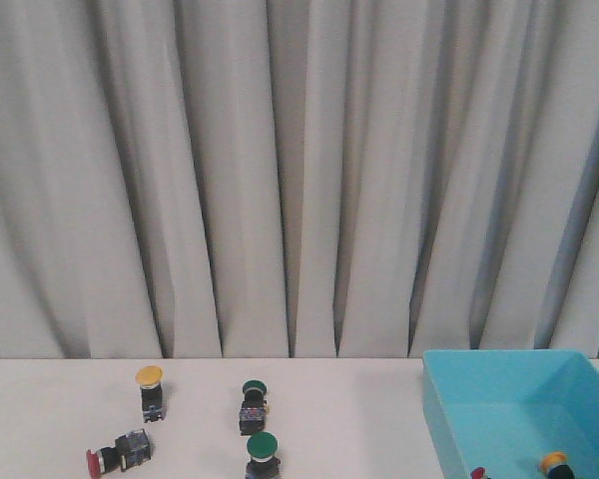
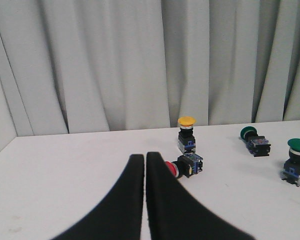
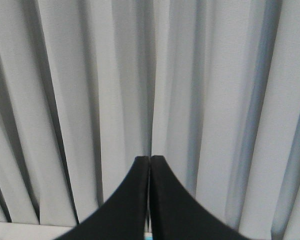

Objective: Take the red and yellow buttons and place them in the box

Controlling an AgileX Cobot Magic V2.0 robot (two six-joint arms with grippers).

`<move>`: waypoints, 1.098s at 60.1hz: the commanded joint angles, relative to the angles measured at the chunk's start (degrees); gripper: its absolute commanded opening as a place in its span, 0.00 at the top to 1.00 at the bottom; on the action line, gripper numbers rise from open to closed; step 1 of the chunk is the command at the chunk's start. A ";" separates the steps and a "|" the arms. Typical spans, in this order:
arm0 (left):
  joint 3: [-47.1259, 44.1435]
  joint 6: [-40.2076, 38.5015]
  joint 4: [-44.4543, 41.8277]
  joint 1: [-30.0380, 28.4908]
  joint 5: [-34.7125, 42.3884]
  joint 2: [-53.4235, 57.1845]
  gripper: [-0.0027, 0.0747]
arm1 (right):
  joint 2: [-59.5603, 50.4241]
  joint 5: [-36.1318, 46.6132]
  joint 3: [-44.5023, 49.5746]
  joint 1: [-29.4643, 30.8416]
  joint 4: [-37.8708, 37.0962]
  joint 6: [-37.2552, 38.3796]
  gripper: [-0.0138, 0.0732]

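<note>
A yellow button [image 1: 150,390] [image 2: 186,133] stands upright on the white table at the left. A red button [image 1: 118,452] [image 2: 185,166] lies on its side just in front of it. The light-blue box [image 1: 479,404] sits at the right; a yellow-capped button [image 1: 554,464] and a red one [image 1: 476,473] lie inside at the frame's lower edge. My left gripper [image 2: 145,156] is shut and empty, its tips well above the table. My right gripper [image 3: 149,158] is shut and empty, facing the curtain. Neither gripper shows in the front view.
Two green-capped buttons are on the table: one lying [image 1: 253,404] [image 2: 255,140], one upright [image 1: 263,454] [image 2: 296,160]. A grey pleated curtain [image 1: 280,170] closes off the back of the table.
</note>
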State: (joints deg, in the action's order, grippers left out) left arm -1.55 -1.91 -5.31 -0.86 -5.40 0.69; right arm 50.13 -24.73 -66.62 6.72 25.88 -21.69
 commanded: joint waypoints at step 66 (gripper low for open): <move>-0.57 -0.20 0.46 -0.13 4.24 0.80 0.97 | -18.01 14.40 29.38 0.00 -20.03 21.32 0.85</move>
State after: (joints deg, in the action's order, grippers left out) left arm -1.55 -1.91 -5.31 -0.86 -5.40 0.69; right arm 35.26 -17.52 -43.03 6.72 5.80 -2.26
